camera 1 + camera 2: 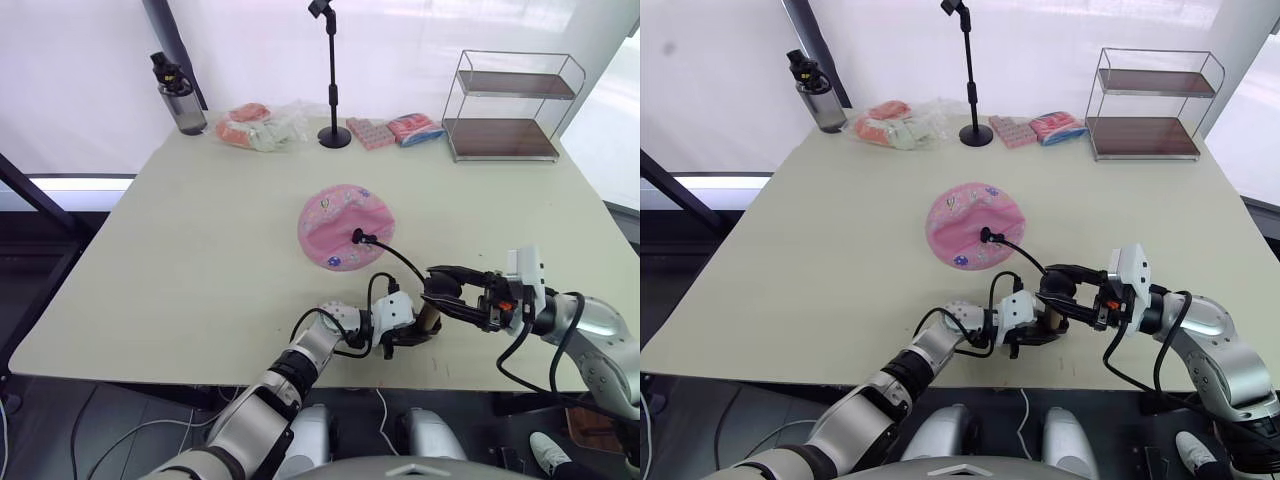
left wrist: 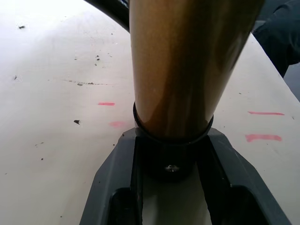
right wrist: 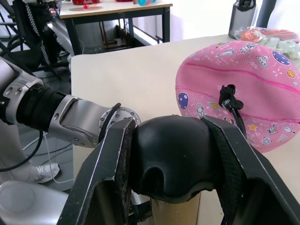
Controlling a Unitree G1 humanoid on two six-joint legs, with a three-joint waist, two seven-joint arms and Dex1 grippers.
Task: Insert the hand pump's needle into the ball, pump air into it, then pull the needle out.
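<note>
- Ball (image 1: 346,227) mid-bench, needle fitting (image 1: 358,237) seated at its 4 o'clock.
- Left claw (image 1: 405,335) pinching hand pump (image 1: 428,320) base; right claw (image 1: 440,292) clamped around T-handle (image 3: 171,159).
- Stroke straight along barrel, base steady, hose (image 1: 400,262) slack.

This looks like a robot test room or lab. A plain pale bench (image 1: 200,260) marked with red tape stands before white curtains, with a microphone stand (image 1: 332,80), a wire shelf rack (image 1: 510,105), a water bottle (image 1: 177,95) and bagged items (image 1: 262,126) along its back edge. Loose cables (image 1: 60,440) lie on the floor, and another table (image 3: 117,11) stands behind.
</note>
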